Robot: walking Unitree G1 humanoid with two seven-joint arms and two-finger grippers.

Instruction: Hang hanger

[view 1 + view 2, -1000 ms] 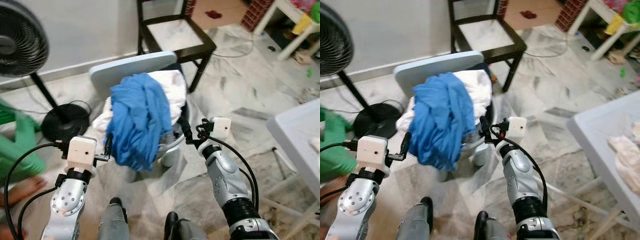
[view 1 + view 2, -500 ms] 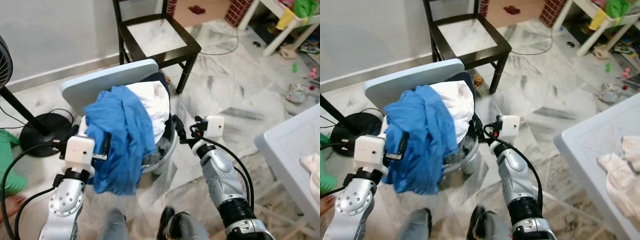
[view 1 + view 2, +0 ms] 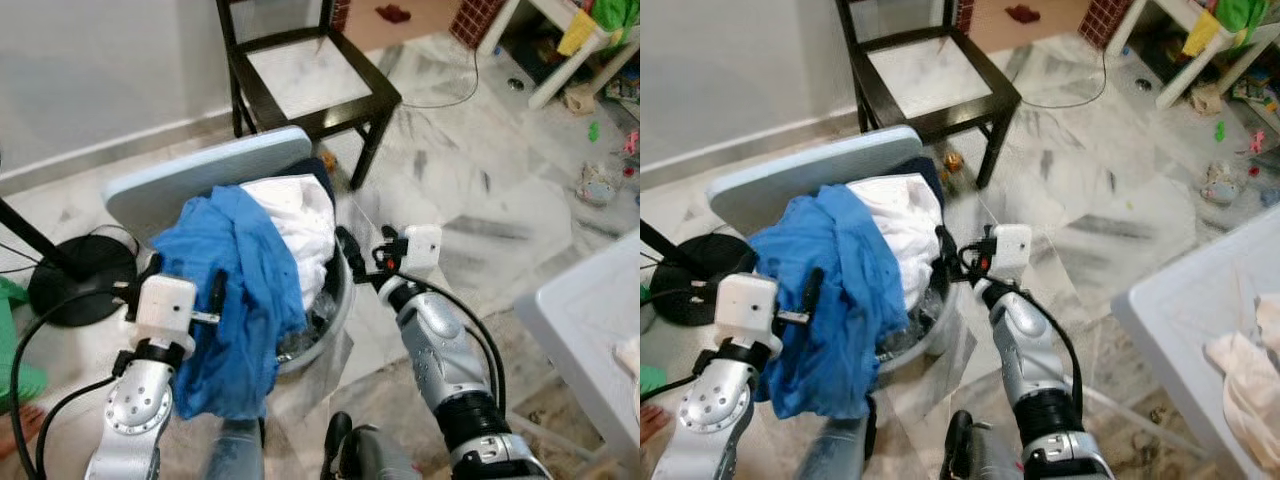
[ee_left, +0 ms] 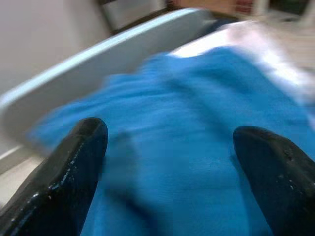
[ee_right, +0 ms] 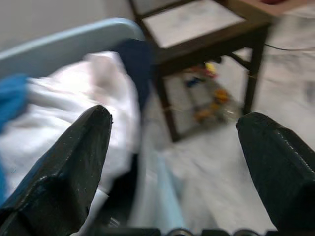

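A grey laundry basket (image 3: 338,305) stands on the marble floor just ahead of me, heaped with a blue garment (image 3: 245,285) and white laundry (image 3: 300,220). A light blue board (image 3: 200,175) leans across its far side. My left gripper (image 3: 180,288) is raised at the basket's left, open, fingers (image 4: 74,167) spread with the blue garment straight ahead. At the basket's right rim my right gripper (image 3: 365,255) is open too, its fingers (image 5: 74,157) wide apart and holding nothing, pointing past the basket at the floor and the chair.
A dark wooden chair (image 3: 300,70) stands behind the basket. A fan's black base (image 3: 70,280) and cable lie at the left, beside a person's green clothing (image 3: 10,300). A white table (image 3: 600,320) juts in at the right; toys litter the far right floor.
The camera has shifted, so the basket sits lower and the fan head has left the picture. Both grippers stay open at the basket's two sides.
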